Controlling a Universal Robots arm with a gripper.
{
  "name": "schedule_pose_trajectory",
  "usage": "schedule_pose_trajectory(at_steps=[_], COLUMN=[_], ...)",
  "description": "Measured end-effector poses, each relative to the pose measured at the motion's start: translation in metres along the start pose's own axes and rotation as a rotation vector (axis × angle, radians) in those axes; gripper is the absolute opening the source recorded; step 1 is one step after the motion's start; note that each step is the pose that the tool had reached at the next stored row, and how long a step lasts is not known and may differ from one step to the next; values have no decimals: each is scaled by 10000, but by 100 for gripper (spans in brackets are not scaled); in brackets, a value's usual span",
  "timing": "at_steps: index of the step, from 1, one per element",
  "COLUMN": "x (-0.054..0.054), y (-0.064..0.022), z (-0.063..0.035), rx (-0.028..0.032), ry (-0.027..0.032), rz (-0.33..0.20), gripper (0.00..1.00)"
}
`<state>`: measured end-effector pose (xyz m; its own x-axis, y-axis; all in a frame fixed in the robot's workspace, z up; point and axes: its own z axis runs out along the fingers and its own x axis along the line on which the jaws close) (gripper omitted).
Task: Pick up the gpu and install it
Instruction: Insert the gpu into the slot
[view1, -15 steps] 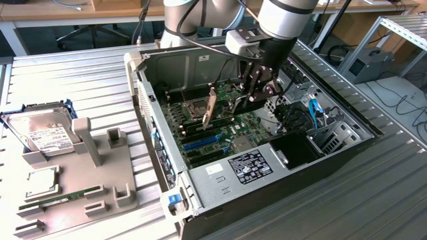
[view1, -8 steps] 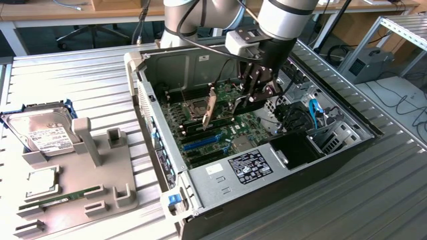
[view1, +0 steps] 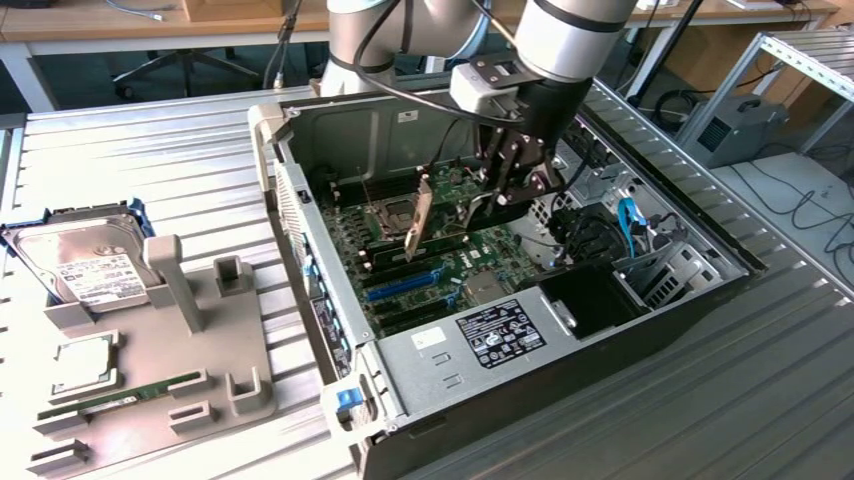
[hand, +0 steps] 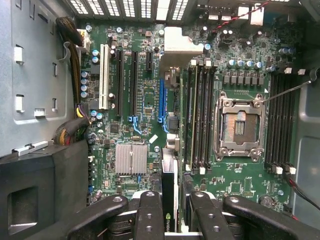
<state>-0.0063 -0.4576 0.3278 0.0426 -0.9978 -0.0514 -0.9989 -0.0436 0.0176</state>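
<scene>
While clamped edge-on in the end effector (view1: 514, 195), the gpu (view1: 420, 225) hangs above the motherboard (view1: 441, 275).

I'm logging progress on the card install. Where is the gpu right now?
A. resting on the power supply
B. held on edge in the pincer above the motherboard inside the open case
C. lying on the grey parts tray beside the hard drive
B: the gpu stands on edge in the pincer over the motherboard, inside the open case.
</scene>
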Motion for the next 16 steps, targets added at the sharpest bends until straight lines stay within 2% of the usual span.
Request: schedule_pose_trajectory(at_steps=[16], x=[2], y=[-1], z=[36], rx=[0], ry=[0], rz=[0], gripper=[26])
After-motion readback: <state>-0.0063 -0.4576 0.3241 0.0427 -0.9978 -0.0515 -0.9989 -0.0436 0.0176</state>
